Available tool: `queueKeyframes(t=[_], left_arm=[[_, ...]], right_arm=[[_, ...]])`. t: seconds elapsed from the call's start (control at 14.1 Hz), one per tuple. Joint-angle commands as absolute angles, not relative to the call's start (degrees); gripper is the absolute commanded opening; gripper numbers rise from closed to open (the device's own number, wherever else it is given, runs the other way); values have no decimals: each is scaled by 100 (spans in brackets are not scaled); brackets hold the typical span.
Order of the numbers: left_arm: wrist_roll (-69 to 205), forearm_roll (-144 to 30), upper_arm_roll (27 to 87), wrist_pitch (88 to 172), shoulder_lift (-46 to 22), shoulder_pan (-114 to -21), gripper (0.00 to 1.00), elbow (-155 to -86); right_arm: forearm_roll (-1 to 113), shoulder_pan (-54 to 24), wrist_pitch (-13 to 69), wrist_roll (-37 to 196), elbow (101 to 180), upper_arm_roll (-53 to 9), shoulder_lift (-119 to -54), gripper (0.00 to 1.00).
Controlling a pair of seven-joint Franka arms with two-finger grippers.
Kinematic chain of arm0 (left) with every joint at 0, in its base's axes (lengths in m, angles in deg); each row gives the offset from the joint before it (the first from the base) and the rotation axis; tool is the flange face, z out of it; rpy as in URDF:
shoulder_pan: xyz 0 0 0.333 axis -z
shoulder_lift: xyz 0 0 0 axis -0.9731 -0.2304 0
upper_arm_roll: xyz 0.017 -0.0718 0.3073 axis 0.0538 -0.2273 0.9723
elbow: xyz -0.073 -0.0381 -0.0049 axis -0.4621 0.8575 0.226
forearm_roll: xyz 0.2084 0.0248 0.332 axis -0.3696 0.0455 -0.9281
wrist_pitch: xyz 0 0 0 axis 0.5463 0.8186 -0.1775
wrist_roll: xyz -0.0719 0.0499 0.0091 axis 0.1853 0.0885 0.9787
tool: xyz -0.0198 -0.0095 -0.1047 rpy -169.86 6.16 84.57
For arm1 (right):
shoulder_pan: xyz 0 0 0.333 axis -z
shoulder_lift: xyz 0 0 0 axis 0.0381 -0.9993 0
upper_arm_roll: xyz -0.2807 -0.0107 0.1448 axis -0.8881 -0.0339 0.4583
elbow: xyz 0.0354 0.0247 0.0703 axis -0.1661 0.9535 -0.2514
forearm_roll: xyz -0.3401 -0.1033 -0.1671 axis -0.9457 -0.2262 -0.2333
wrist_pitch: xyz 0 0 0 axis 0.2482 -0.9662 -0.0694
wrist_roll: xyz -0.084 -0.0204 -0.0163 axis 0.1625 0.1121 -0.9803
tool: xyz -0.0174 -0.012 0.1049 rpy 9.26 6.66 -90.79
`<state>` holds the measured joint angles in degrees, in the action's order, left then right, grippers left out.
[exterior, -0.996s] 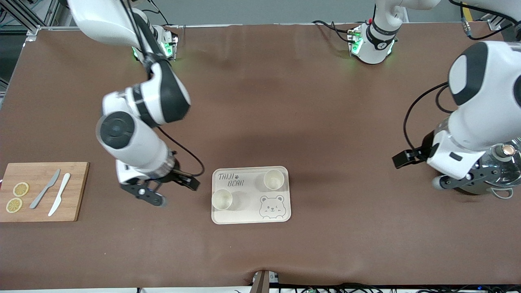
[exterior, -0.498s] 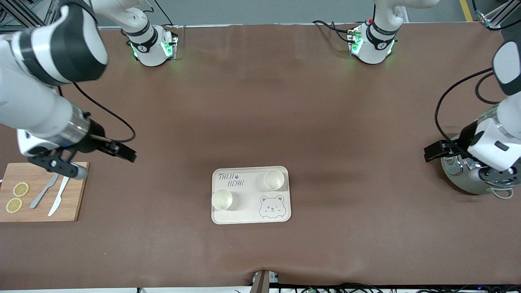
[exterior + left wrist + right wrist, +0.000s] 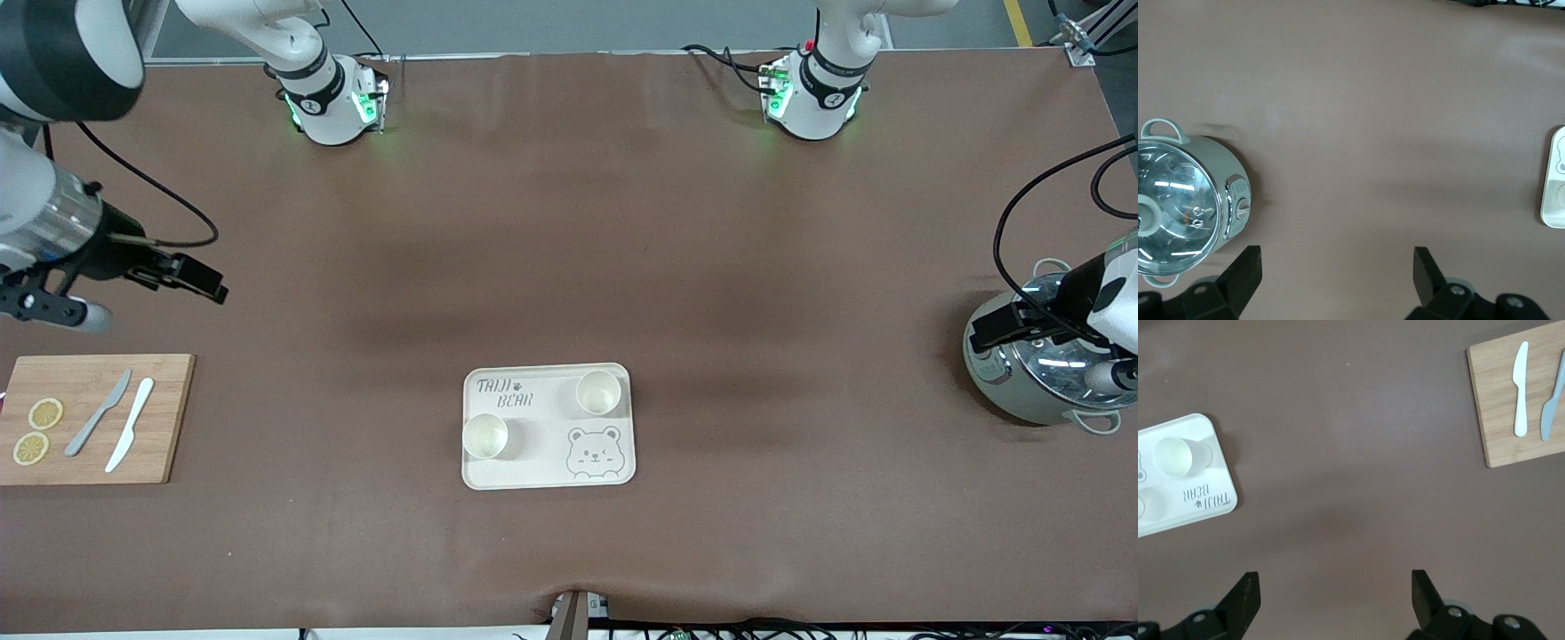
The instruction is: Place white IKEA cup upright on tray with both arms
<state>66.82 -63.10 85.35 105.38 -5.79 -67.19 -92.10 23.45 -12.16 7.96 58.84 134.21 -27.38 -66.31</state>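
Cream rectangular "TAIJI BEAR" tray (image 3: 548, 426) mid-tabletop, two white cups upright on it (image 3: 485, 436) (image 3: 597, 392). Wooden cutting board (image 3: 93, 419) toward right arm's end, carrying two knives (image 3: 99, 412) (image 3: 130, 424) and lemon slices (image 3: 45, 413). Glass-lidded metal pot (image 3: 1031, 373) toward left arm's end.

The right gripper (image 3: 53, 307) hangs at the front view's left edge, fingers spread wide. The left gripper (image 3: 1107, 373) hangs at its right edge, fingers likewise apart.

Right tool (image 3: 1331, 603) open, tray (image 3: 1211, 443) w/ cup (image 3: 1175, 455), board (image 3: 1511, 407) w/ 2 knives (image 3: 1521, 388)
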Motion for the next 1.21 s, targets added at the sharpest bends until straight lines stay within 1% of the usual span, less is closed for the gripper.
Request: queueKeyframes(t=[0.0, 0.14, 0.36, 0.5, 0.64, 0.78, 1.14], left_arm=[[6401, -6355, 8445, 10551, -468, -6789, 100, -9243], [6304, -6364, 8454, 10647, -468, -6780, 100, -9243], [6339, -6373, 8480, 10701, -477, -6745, 100, -9252], [6356, -6373, 8489, 10701, -477, -6745, 100, -9252], [6383, -6373, 8489, 10701, -477, -6736, 100, -9252], [6392, -6373, 8489, 10701, -486, -6727, 100, -9252], [6401, -6373, 8471, 10701, -495, -6727, 100, -9252]], right_arm=[[2250, -1117, 838, 5987, 14046, -2636, -6001, 100], [2189, -1126, 838, 5987, 14266, -2627, -5728, 100], [1934, -1135, 706, 5995, 14118, -2592, -5622, 100], [1794, -1127, 724, 6004, 13471, -2592, -5857, 100], [1767, -1091, 715, 6004, 12976, -2601, -6367, 100], [1740, -1161, 802, 6126, 12975, -2601, -6570, 100], [1696, -1188, 1031, 6180, 12957, -2592, -6668, 100]])
